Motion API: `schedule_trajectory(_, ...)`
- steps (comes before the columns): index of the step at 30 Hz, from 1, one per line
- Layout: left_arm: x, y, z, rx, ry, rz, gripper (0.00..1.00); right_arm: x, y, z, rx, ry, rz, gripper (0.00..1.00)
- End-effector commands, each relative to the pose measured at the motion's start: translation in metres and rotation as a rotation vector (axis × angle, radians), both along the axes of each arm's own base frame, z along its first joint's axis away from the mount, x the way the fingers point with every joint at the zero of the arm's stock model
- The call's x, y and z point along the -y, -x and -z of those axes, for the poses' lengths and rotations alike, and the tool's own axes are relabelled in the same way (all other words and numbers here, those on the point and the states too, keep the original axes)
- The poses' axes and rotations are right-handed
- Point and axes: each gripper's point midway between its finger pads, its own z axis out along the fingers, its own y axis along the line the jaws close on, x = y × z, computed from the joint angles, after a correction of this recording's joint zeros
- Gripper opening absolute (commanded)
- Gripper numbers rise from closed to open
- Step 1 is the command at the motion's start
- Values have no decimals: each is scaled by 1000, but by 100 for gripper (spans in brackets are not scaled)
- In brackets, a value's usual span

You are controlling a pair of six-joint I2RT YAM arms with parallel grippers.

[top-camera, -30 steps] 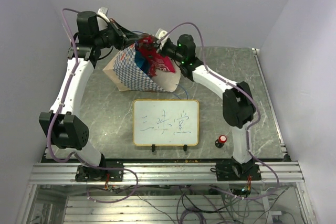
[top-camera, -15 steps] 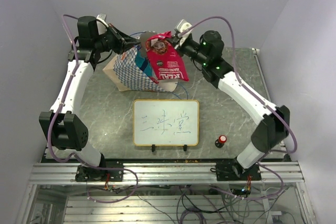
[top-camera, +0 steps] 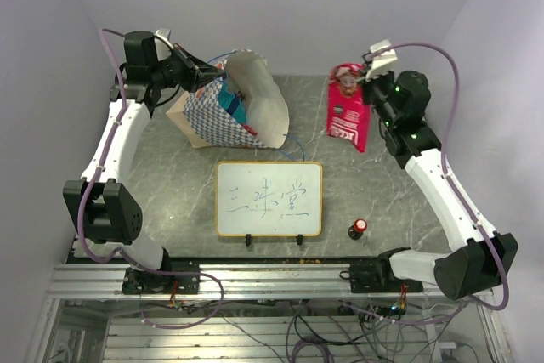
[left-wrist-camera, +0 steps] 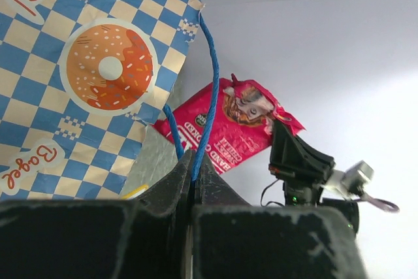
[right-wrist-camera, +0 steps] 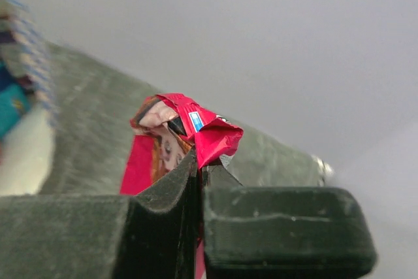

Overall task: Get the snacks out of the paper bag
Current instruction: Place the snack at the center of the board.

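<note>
Your right claw [top-camera: 358, 79] is pinching the top edge of the red packet [top-camera: 347, 116]. The packet hangs from it over the far right of the counter [top-camera: 382, 184], well apart from the bag [top-camera: 259, 112]. Your left claw [left-wrist-camera: 194, 169] is pressed together on the bag's blue cord [left-wrist-camera: 213, 96]. The bag sits tilted at the far left, with its mouth open towards the right. More packets [top-camera: 229, 106] show inside that mouth.

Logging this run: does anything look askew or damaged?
The paper bag leans over, held by its blue cord in the left gripper. The red packet is crumpled at its top where the right gripper pinches it.
</note>
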Motion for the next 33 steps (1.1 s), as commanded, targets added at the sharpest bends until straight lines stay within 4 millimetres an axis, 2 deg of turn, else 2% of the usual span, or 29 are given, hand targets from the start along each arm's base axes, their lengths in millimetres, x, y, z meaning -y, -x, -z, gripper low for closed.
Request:
schedule_trajectory(1, 0, -1, -16, 60, 2, 28, 7, 55, -2, 33, -102, -85, 190, 0)
schedule_trajectory(6, 1, -2, -15, 53, -6, 35, 7, 63, -22, 86, -272, -213, 268, 0)
schedule_trajectory(8, 0, -2, -15, 53, -9, 34, 7, 56, -34, 101, -338, -300, 277, 0)
schedule_trajectory(10, 0, -2, -15, 51, -11, 34, 7, 39, -47, 110, -402, -386, 236, 0)
schedule_trajectory(14, -1, -1, -12, 45, -17, 30, 7, 4, -72, 111, -448, -592, 110, 0)
schedule_trajectory(17, -1, 0, -10, 42, -22, 26, 7, 2, -95, 99, -385, -678, 86, 0)
schedule_trajectory(19, -2, -1, -8, 38, -31, 22, 7, 18, -115, 101, -354, -717, 131, 0)
schedule_trajectory(22, -2, -3, -7, 33, -32, 24, 7, 61, -143, 117, -309, -827, 219, 0)
schedule_trajectory(24, -2, -4, -8, 36, -30, 25, 7, 97, -157, 139, -301, -905, 282, 0)
schedule_trajectory(26, -2, -4, -10, 39, -37, 25, 7, 141, -162, 172, -305, -934, 379, 0)
schedule_trajectory(27, -2, -4, -10, 41, -38, 27, 7, 159, -159, 185, -306, -923, 418, 1)
schedule_trajectory(28, -2, -4, -10, 41, -38, 29, 7, 178, -151, 203, -319, -891, 469, 10)
schedule_trajectory(30, -2, -3, -11, 45, -39, 32, 7, 212, -131, 224, -339, -789, 562, 24)
schedule_trajectory(32, -2, -1, -11, 47, -45, 36, 7, 235, -110, 240, -394, -665, 640, 40)
schedule_trajectory(33, -2, 0, -9, 42, -49, 40, 7, 240, -99, 247, -428, -595, 657, 46)
